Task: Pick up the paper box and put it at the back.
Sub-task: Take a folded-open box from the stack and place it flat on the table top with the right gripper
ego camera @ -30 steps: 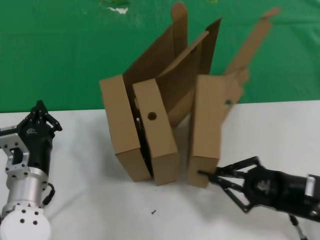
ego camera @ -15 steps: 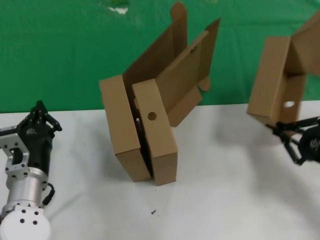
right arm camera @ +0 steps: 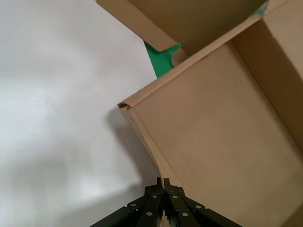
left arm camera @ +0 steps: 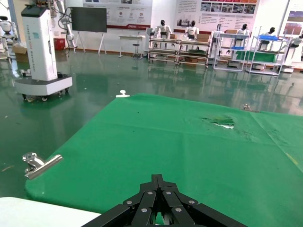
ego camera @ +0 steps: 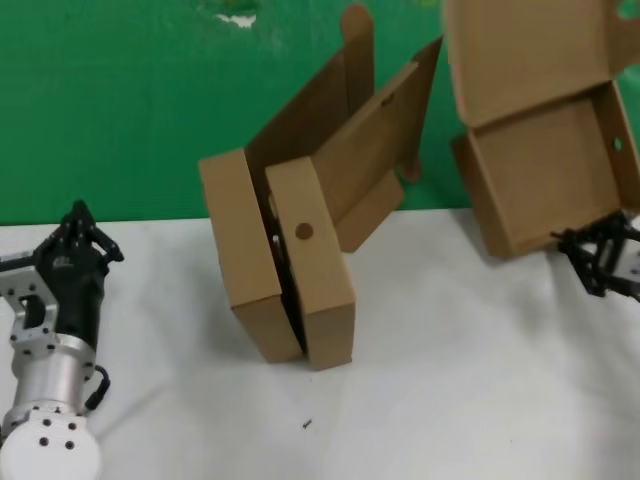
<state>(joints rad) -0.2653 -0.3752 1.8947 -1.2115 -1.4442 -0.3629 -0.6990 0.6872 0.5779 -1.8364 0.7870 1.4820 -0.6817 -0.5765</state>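
Note:
The paper box is a shallow brown cardboard mailer, lifted off the table at the right with its lid swung open and its empty inside facing me. My right gripper is shut on the box's lower wall edge. In the right wrist view the shut fingertips pinch that wall of the box. My left gripper is shut and empty, parked at the far left; in the left wrist view it points at green cloth.
Two like boxes stand on edge at the table's middle: a plain one and one with a round hole, lids leaning back. The white table is covered at the back by a green cloth. A small dark speck lies in front.
My right gripper has lifted the paper box away from the other two, carried it right and back, and the box has turned so its open inside faces me. The left arm has not moved.

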